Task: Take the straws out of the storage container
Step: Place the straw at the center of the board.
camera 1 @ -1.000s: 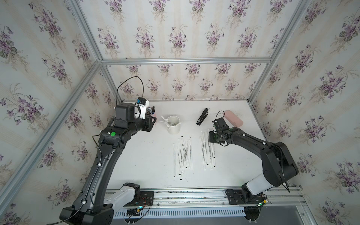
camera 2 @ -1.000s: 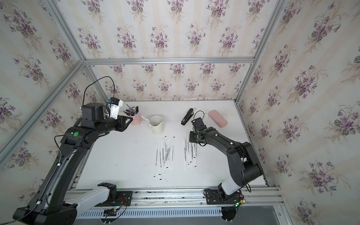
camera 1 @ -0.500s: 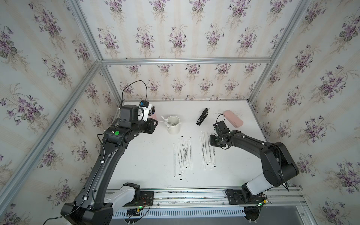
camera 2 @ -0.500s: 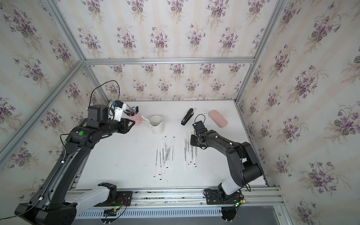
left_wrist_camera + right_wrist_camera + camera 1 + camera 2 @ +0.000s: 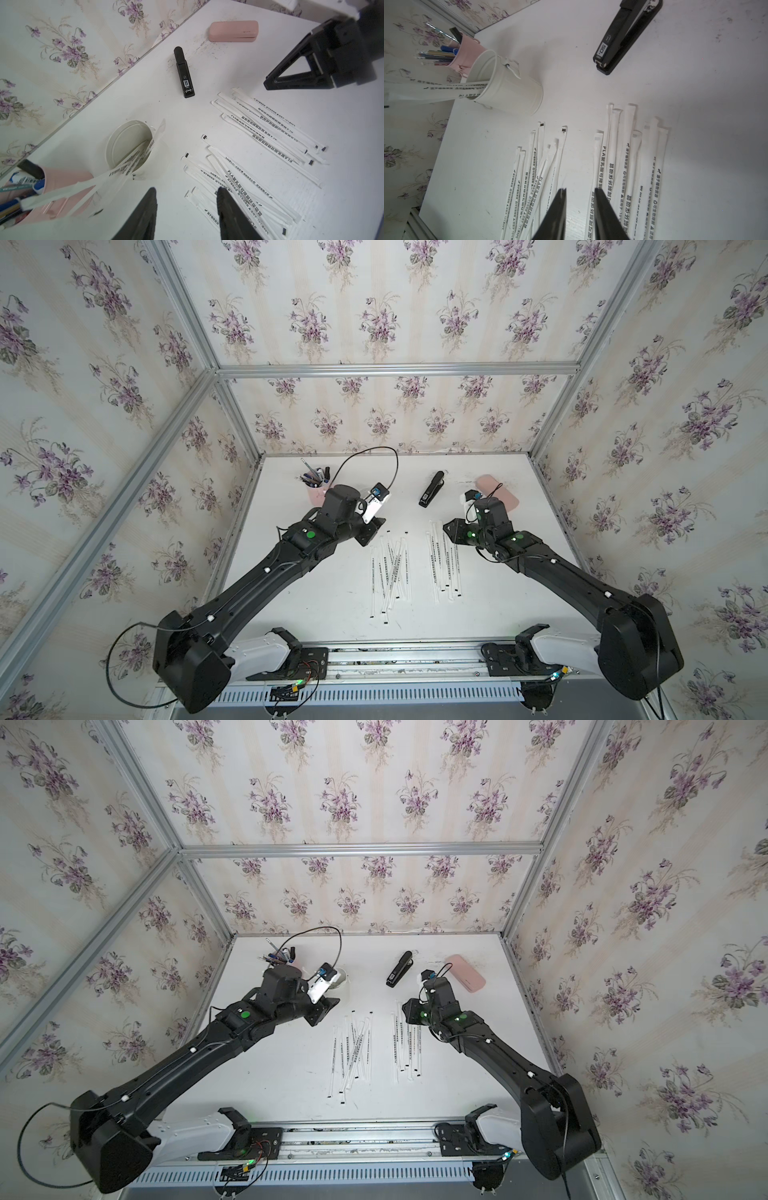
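White paper-wrapped straws (image 5: 443, 560) lie flat on the table (image 5: 316, 614) in two groups at mid-table, both running near to far. In the left group the straws are criss-crossed and several overlap. In the right group they are roughly parallel, side by side. Bare table separates the two groups.

Storage container (image 5: 109, 141): a white cup standing at the far left of the table, just beside the pink pen cup (image 5: 62, 180) and to its right. Several straws are inside it and lean out over the rim toward the pen cup. In a top view the storage container (image 5: 341, 978) is largely hidden behind the left wrist.

Left gripper (image 5: 186, 190): jaws partly open, nothing between them. It hangs above the table between the storage container and the far end of the left group.

Right gripper (image 5: 580, 190): jaws apart, gripping nothing. Its tips are over the gap between the two groups, just beside the right group; they are not touching the straws.

Black stapler (image 5: 431, 489): lies on the table beyond the right group, between the storage container and the pink case (image 5: 465, 971), which rests at the far right
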You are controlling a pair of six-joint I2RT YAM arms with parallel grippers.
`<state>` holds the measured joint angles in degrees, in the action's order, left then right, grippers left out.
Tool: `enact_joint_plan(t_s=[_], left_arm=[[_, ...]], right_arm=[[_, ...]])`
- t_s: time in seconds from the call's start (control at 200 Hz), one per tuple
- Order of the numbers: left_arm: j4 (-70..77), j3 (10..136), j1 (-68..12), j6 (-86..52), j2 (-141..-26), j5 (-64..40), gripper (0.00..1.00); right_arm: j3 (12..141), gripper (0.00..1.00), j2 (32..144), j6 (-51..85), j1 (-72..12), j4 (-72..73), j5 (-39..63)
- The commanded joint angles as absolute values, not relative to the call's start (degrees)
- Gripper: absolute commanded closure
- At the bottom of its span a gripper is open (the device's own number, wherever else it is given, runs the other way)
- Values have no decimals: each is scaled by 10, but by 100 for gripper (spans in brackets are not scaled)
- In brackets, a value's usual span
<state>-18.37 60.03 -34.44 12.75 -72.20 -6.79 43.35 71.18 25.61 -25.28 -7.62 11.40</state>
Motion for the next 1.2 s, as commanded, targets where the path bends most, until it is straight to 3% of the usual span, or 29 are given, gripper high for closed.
enact_joint_plan(t_s=[0.0,0.44,0.515,0.604,0.739,1.199], left_arm=[[-106,608,-345,185,-763,-33,52],[-84,677,-345,227,-921,50,53],[-83,687,-345,228,-936,62,58],[-87,696,-344,227,-940,68,73],[-88,695,-345,228,-930,75,87],[-204,758,-345,206,-894,84,98]], right_arm=[[428,73,705,247,-252,-47,131],[408,74,701,240,-253,-21,146],[407,74,704,240,-253,-18,150],[405,75,707,241,-252,-13,152],[402,75,707,243,-253,-8,153],[404,75,707,254,-253,-4,156]])
